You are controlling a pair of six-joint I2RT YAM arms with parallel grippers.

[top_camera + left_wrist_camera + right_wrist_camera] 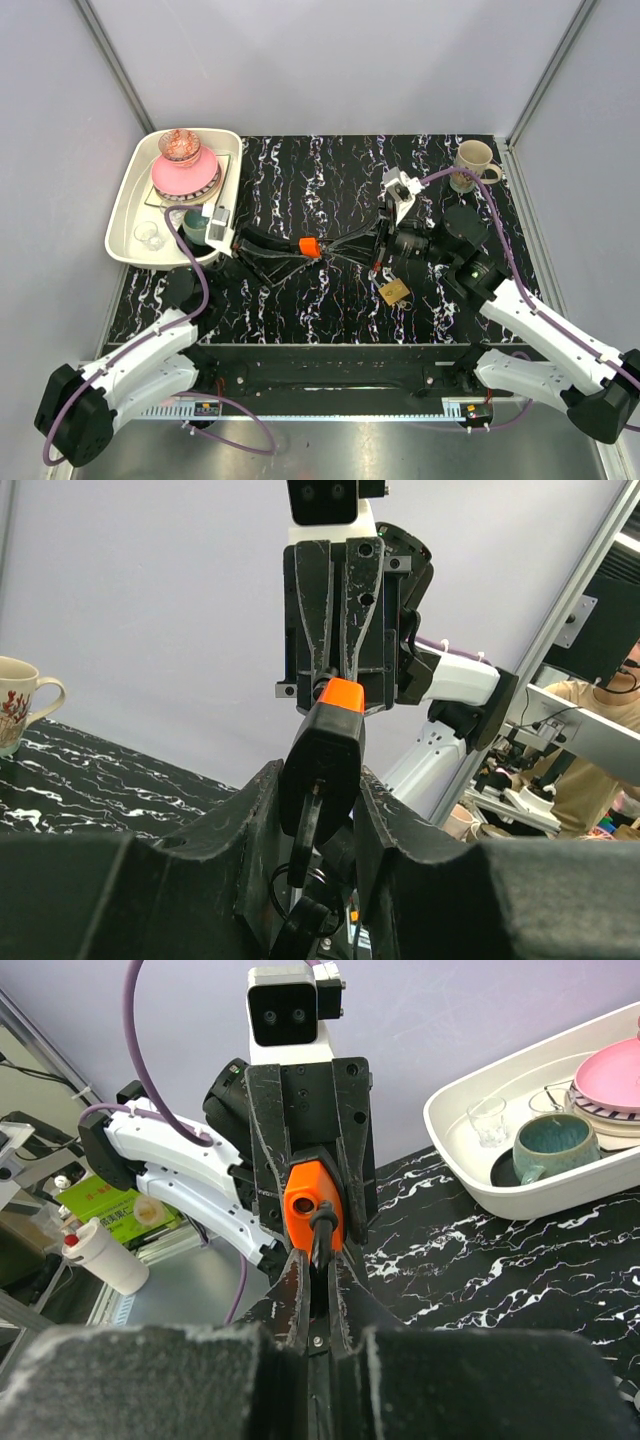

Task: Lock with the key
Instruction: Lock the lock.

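The key (310, 246) has a bright orange head and hangs in the air above the middle of the black marble table (300, 170). My left gripper (302, 249) reaches in from the left and is shut on the head, which shows dark with an orange tip in the left wrist view (343, 694). My right gripper (330, 250) reaches in from the right, tip to tip with the left. In the right wrist view its jaws (318, 1260) are pinched on a thin dark piece coming out of the orange head (305, 1200). A brass padlock (393, 291) lies on the table below my right arm.
A white tray (125, 215) at the far left holds a pink bowl (185, 176), a teal cup (555, 1146) and a small glass (488, 1120). A beige mug (472, 163) stands at the far right corner. Grey walls enclose the table.
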